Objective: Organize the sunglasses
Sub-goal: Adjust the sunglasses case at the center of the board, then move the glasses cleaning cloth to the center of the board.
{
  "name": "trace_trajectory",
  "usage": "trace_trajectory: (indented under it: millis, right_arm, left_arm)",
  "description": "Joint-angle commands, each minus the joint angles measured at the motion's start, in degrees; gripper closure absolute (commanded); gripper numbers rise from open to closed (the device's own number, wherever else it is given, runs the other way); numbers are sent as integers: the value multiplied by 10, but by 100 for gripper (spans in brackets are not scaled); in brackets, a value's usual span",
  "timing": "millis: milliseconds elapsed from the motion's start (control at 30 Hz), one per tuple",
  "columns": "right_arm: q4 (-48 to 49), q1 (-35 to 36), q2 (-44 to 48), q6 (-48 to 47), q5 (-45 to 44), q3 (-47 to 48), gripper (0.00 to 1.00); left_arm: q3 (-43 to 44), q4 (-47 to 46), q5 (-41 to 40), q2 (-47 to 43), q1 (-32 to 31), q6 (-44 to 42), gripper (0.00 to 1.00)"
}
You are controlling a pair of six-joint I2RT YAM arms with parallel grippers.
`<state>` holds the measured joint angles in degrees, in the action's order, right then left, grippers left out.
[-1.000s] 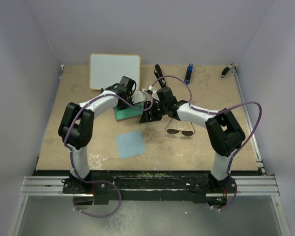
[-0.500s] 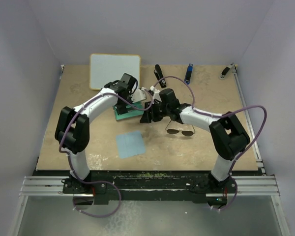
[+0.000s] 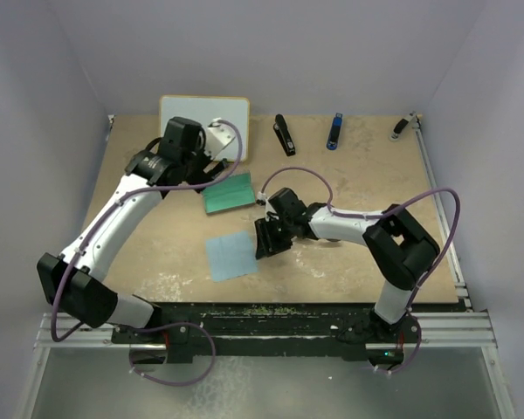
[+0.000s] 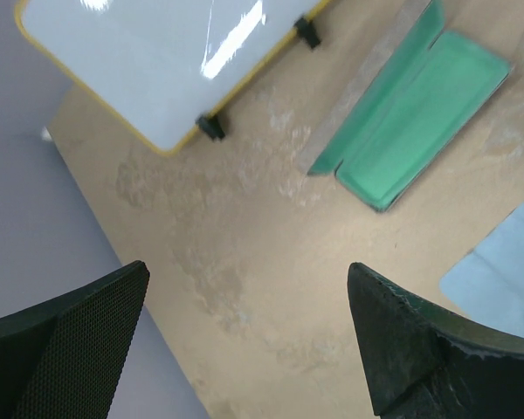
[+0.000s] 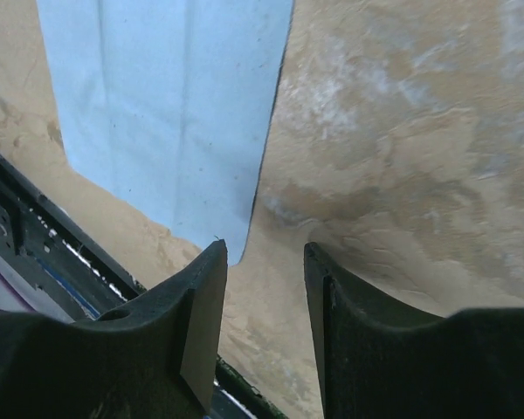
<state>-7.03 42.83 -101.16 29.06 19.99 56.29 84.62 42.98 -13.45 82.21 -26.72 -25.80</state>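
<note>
your right end effector (image 5: 264,262) is hovering part-open, empty, beside the cloth (image 5: 157,105) — left end effector (image 4: 244,305) gaping, empty — sunglasses hidden.

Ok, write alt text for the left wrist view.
The left gripper hangs open, holding nothing, above a tan table. An open case with green lining lies at upper right, a yellow-edged whiteboard at upper left, and a corner of a light-blue cloth at the right edge.

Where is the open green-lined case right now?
In the top view the case lies left of centre, between the whiteboard behind it and the light-blue cloth in front.
</note>
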Motion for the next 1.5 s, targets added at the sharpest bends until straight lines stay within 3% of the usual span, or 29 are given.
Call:
trace_trajectory:
  millis: [0, 100, 367, 600, 1067, 1200, 1300, 1467]
  right_arm:
    - [-40, 12, 19, 15, -35, 9, 55]
    - [-47, 24, 20, 20, -31, 29, 53]
    - [-77, 68, -11, 28, -39, 52, 54]
    - [-128, 90, -36, 29, -92, 71, 57]
    - [-192, 131, -111, 63, -166, 130, 79]
    - [-203, 138, -123, 84, -190, 128, 100]
    - [-208, 139, -124, 105, -211, 130, 100]
    - [-214, 139, -106, 125, -246, 150, 100]
  left_arm:
    - [-51, 35, 40, -28, 93, 69, 2]
    - [-73, 47, 60, -36, 137, 77, 2]
    - [-150, 42, 78, -76, 149, 86, 2]
    - [-151, 49, 72, -65, 165, 90, 2]
    - [-156, 79, 100, -68, 171, 100, 2]
    - [-161, 79, 111, -73, 172, 100, 2]
    - [-163, 83, 140, -70, 172, 102, 2]
    - [-155, 117, 257, -42, 169, 86, 3]
